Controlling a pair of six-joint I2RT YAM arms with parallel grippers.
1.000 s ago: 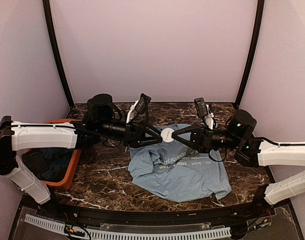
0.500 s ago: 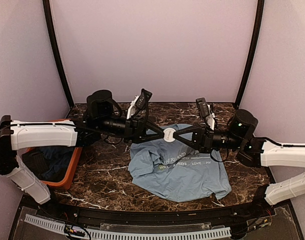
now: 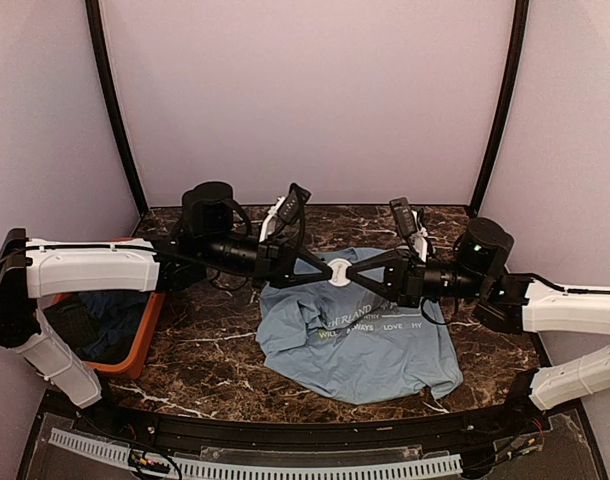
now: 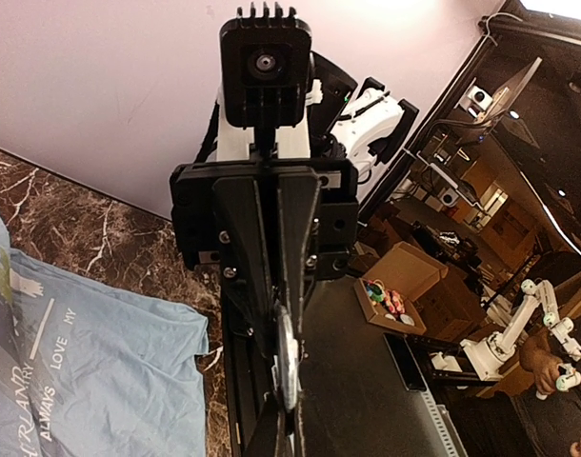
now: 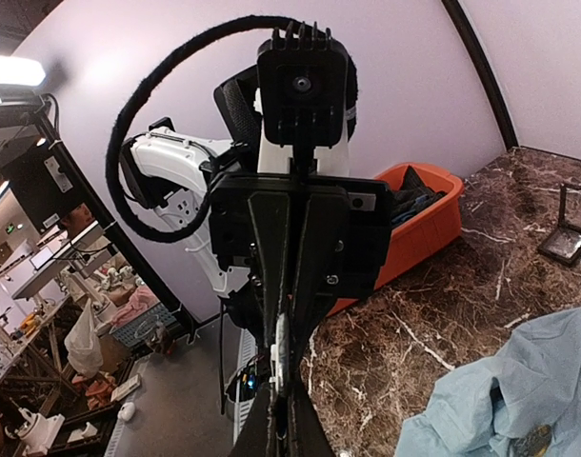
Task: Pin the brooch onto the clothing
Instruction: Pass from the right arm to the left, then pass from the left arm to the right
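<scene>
1. Top external view: the left gripper [image 3: 323, 270] and the right gripper [image 3: 356, 271] are meeting tip to tip at the middle of the frame. Each has its fingers pressed together on an opposite edge of the brooch [image 3: 339, 271], a small round disc that is showing pale from above
2. The brooch is hanging clear of the table [image 3: 205, 350], over the upper edge of the clothing [image 3: 375, 345]. This light blue T-shirt is lying crumpled at the centre and lower right of the marble top, with its white lettering facing up
3. An orange bin [image 3: 137, 345] is sitting at the left of the frame, holding darker blue garments [image 3: 110, 322]
4. Left wrist view: the brooch is appearing edge-on as a thin grey sliver low in the middle of the frame. The right gripper's black fingers are tapering to a point on it from above, and the left gripper's own fingertips are nipping it from the bottom edge. The clothing is filling the lower left corner
5. Right wrist view: the pinch is showing from the other side, with the disc a thin pale line low in the centre. The orange bin is lying at mid-right, a small black-framed square case [image 5: 565, 245] is sitting on the marble at the right edge, and the clothing is occupying the lower right corner
</scene>
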